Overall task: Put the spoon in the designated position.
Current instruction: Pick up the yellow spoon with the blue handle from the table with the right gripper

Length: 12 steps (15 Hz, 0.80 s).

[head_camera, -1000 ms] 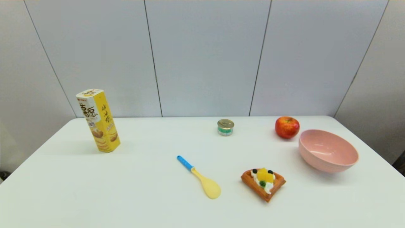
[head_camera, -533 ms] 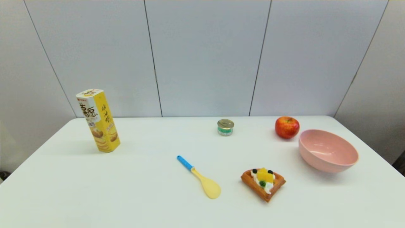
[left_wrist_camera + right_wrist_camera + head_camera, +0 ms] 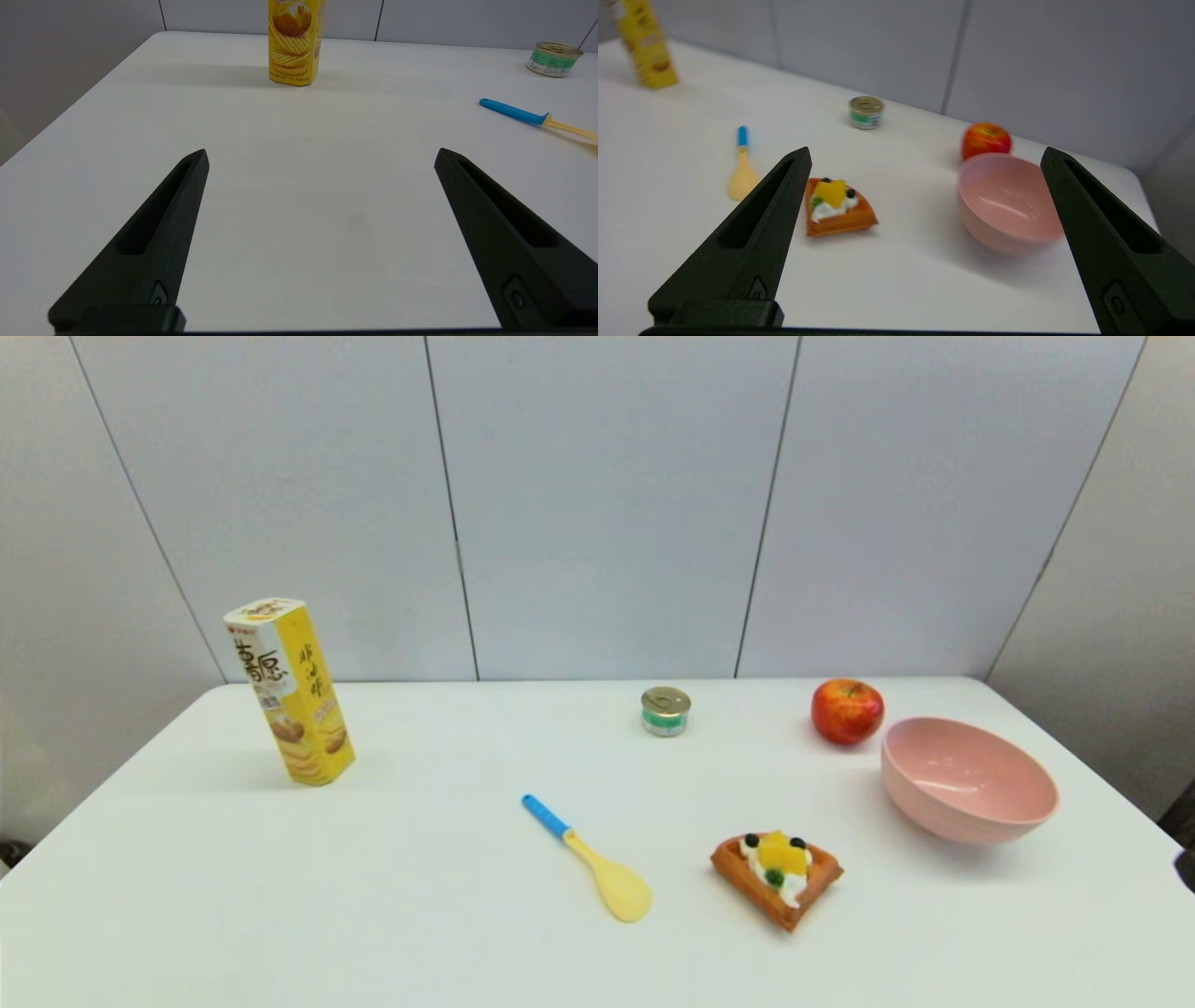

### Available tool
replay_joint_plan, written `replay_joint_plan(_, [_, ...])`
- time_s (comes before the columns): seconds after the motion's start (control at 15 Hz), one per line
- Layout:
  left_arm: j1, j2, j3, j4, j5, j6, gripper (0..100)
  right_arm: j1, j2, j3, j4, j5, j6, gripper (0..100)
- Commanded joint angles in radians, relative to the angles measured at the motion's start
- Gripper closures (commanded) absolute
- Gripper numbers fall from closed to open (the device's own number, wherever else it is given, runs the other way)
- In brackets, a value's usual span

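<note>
A: How do the grippers stand?

B: The left gripper (image 3: 321, 156) hangs over bare white table (image 3: 373, 915) at the robot's left, its two black fingers (image 3: 154, 233) spread wide with nothing between them; the right gripper (image 3: 924, 156) is just as wide apart and empty, held above the table's right part with the waffle slice (image 3: 838, 207) and the pink bowl (image 3: 1008, 205) ahead of it; neither touches anything

A: And the spoon?

B: The spoon (image 3: 586, 859) lies flat near the middle of the table, blue handle towards the far left, pale yellow bowl towards the near right; the waffle slice is near it on the right, not touching; no gripper is on it

A: What of the surface and the room?

B: A plain white tabletop; grey panelled walls (image 3: 597, 504) behind; an apple (image 3: 847, 710) just beside the pink bowl at the far right; a small tin (image 3: 666, 711) further back

A: Any writing?

B: A tall yellow snack box (image 3: 289, 691) stands upright at the far left, printed with ridged crisps and large Chinese characters; the tin's green label is too small to read
</note>
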Motion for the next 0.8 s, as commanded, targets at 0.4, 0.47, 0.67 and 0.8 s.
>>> replay_joint_plan(0.4, [0.0, 0.001, 0.002, 0.002, 0.0, 0.0, 0, 0.321, 0.728, -0.272, -0.039, 0.154, -0.051, 0])
replay_joint_plan(0.47, [0.0, 0.001, 0.002, -0.001, 0.0, 0.0, 0, 0.347, 0.774, -0.272, -0.04, 0.151, -0.051, 0])
replay_joint_plan(0.67, [0.0, 0.001, 0.002, -0.001, 0.0, 0.0, 0, 0.414, 0.895, -0.298, -0.043, 0.146, -0.048, 0])
replay_joint_plan(0.8, [0.0, 0.001, 0.002, -0.001, 0.0, 0.0, 0, 0.44, 0.98, -0.358, -0.06, 0.14, -0.046, 0])
